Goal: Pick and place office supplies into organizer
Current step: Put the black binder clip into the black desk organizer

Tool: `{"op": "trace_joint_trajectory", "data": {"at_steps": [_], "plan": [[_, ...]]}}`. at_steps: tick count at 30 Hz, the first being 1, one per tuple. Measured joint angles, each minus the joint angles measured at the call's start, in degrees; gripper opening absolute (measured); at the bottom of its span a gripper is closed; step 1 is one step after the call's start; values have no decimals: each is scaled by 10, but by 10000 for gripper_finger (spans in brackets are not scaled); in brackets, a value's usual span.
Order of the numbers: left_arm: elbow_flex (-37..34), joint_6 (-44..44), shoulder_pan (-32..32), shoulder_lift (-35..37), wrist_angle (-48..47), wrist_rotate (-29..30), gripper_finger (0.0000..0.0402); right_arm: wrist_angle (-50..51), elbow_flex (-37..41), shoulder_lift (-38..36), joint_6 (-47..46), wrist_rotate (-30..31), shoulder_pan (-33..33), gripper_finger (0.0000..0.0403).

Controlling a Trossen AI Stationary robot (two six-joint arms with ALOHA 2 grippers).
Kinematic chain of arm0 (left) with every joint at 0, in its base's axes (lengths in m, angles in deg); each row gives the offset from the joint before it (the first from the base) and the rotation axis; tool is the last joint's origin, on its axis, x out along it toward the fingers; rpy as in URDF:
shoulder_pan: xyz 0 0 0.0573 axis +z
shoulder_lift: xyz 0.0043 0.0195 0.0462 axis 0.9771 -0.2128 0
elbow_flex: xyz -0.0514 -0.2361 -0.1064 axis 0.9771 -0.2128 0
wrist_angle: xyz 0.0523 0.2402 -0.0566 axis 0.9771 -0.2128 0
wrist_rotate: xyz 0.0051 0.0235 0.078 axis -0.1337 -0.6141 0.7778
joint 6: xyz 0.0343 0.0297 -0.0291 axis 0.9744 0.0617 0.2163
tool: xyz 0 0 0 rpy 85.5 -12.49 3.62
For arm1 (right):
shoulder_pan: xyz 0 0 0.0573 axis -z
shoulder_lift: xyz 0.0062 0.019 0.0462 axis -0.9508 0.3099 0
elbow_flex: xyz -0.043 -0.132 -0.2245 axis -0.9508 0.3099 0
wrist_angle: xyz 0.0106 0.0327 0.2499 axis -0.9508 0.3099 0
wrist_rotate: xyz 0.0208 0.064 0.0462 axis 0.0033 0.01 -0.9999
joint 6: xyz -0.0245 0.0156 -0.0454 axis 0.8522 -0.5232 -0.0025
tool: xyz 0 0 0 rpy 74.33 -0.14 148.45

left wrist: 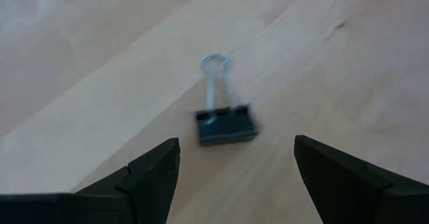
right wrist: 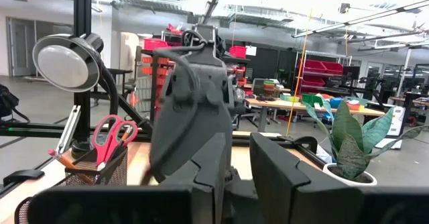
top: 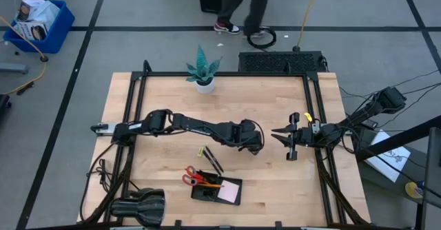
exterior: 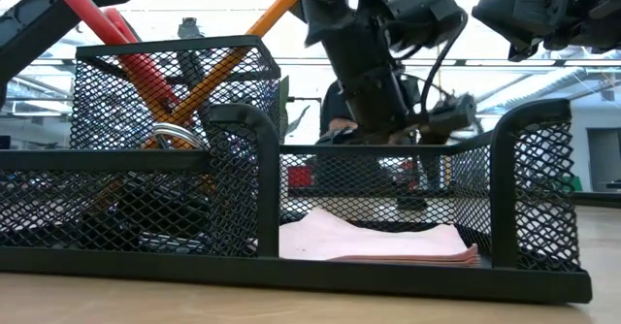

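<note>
A small black binder clip (left wrist: pixel 226 125) with silver wire handles lies flat on the wooden table. My left gripper (left wrist: pixel 236 162) hangs just above it, tilted down and open, one finger on each side and touching nothing. In the high view the left gripper (top: pixel 253 146) covers the clip. The black mesh organizer (top: pixel 205 197) stands near the table's front edge. It holds red-handled scissors (top: pixel 191 177), an orange pencil (top: pixel 211 184) and a pink note pad (top: pixel 230 189). Two black pens (top: pixel 213 160) and a yellow piece (top: pixel 200 151) lie beside it. My right gripper (top: pixel 282 136) waits raised at the right.
A potted teal plant (top: pixel 203 75) stands at the table's far edge. A black lamp (top: pixel 141 206) sits at the near left corner. Black frame rails (top: pixel 324 168) run along the sides. A person's legs (top: pixel 241 9) show beyond the far edge. Bare wood surrounds the clip.
</note>
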Motion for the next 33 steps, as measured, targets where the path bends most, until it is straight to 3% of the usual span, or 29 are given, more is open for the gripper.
{"op": "trace_joint_trajectory", "data": {"at_steps": [27,33], "plan": [[0,0,16,-19,28,-19,295,0,0,0,0,0,0,64],[0,-8,16,-19,21,-19,248,0,0,0,0,0,0,64]]}}
